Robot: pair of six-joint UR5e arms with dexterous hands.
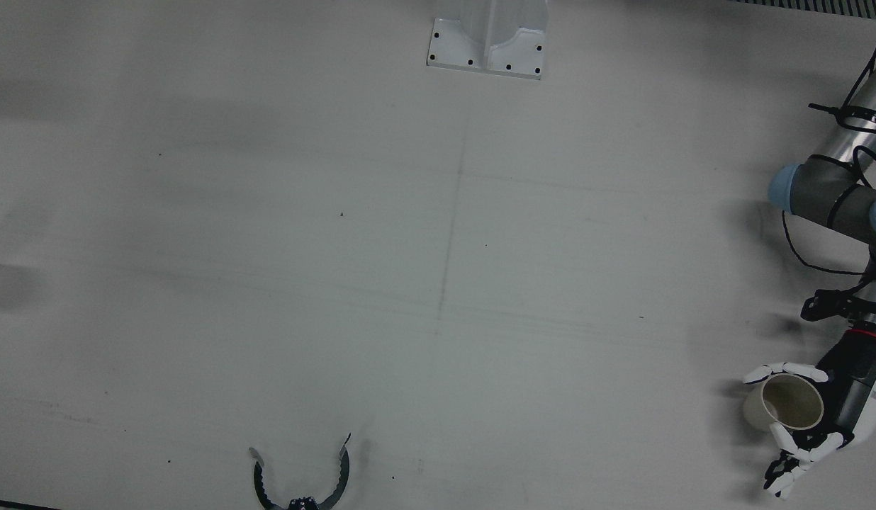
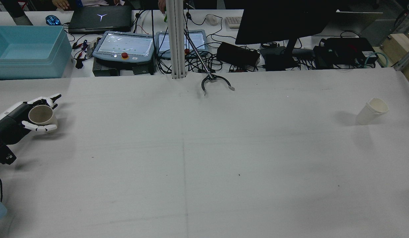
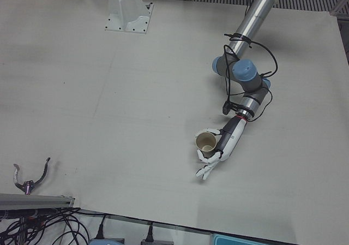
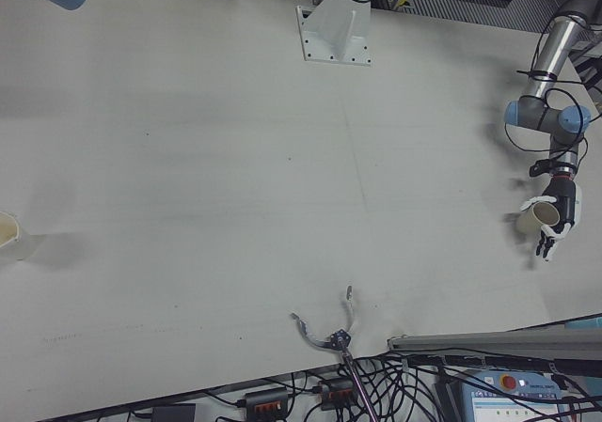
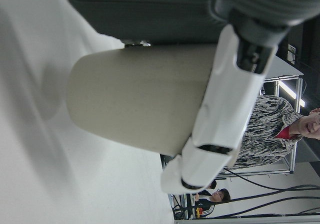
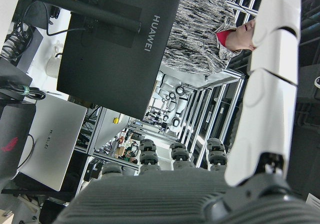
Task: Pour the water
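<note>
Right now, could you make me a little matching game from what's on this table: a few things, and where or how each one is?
Things:
1. cup in the left hand
2. second cup
3. black claw tool
4. blue bin

Places:
A. alone on the table's right side, rear view
B. on the desk beyond the table
C. wrapped by white fingers
D. at the table's far edge, middle

Pairs: 1-C, 2-A, 3-D, 4-B

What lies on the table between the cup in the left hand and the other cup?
Nothing: in the rear view the table is bare between the cup in the left hand and the other cup.
</note>
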